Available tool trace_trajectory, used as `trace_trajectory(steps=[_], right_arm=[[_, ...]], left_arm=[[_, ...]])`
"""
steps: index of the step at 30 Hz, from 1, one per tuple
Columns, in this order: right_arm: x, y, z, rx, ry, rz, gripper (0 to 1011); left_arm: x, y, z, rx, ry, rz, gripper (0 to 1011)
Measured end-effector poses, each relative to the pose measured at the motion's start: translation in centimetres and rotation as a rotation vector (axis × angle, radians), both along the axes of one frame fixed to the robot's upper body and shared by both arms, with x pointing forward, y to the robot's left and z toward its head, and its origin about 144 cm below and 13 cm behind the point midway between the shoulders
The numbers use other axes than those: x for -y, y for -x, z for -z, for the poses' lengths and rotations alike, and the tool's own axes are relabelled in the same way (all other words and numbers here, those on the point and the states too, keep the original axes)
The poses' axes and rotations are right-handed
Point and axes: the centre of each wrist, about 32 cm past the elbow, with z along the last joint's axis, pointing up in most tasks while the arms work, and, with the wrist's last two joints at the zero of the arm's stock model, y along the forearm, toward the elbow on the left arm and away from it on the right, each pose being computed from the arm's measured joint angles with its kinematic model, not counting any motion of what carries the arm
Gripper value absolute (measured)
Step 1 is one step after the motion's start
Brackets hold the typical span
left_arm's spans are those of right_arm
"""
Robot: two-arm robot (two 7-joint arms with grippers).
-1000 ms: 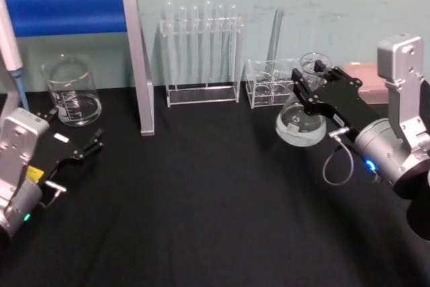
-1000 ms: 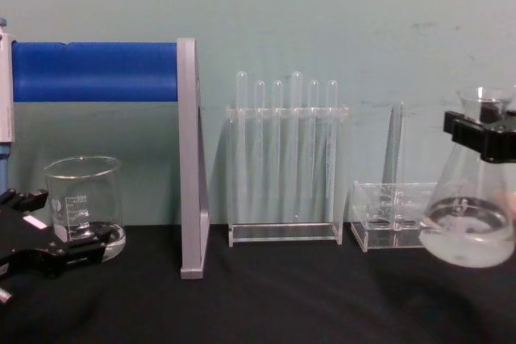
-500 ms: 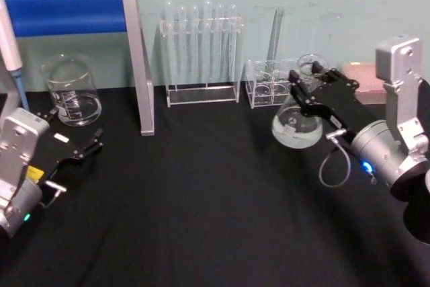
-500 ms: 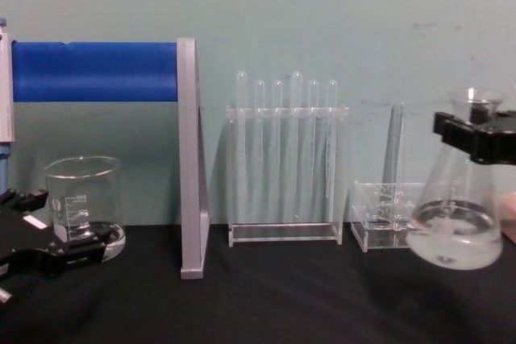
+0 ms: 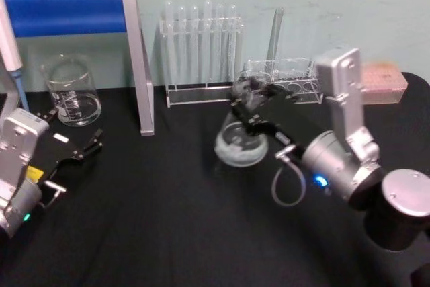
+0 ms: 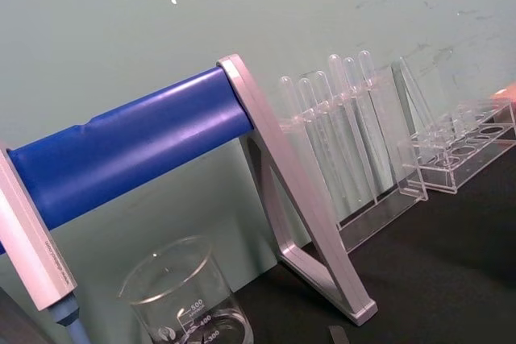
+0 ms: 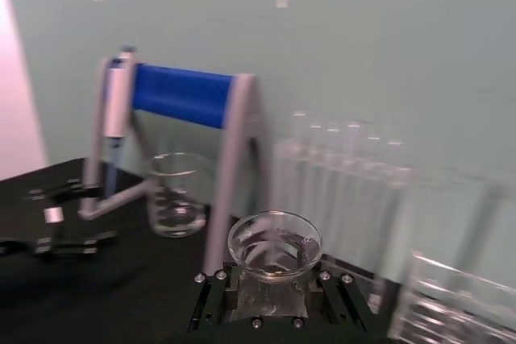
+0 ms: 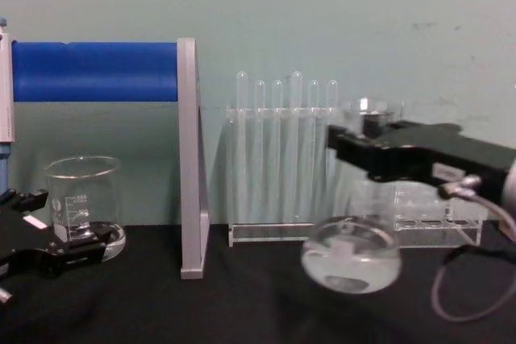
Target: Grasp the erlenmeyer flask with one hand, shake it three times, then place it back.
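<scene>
Right gripper (image 5: 254,107): closed on the neck of the erlenmeyer flask (image 5: 242,144), which hangs tilted over the black table (image 5: 168,220), just in front of the test tube rack (image 5: 201,52), with clear liquid in its base. Left gripper (image 5: 75,132): parked at the table's left, near the beaker (image 5: 70,92), fingers spread with nothing between them

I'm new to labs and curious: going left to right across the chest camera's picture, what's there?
Beaker, with the parked left gripper before it → grey stand post → test tube rack → erlenmeyer flask gripped by the right gripper → low clear rack.
</scene>
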Motion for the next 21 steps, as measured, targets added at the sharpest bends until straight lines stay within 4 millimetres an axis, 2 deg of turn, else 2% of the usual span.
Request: trace_trajectory(steps=[11,21], right_arm=[[-3.4,0.8,0.2,-0.014,0.012,-0.165,449],[-4.8,1.5,0.4,-0.025,0.027,-0.253,449]], left_arm=[[0.0,0.0,0.0,0.0,0.0,0.0,1001],[0.0,0.0,0.0,0.0,0.0,0.0,1001]])
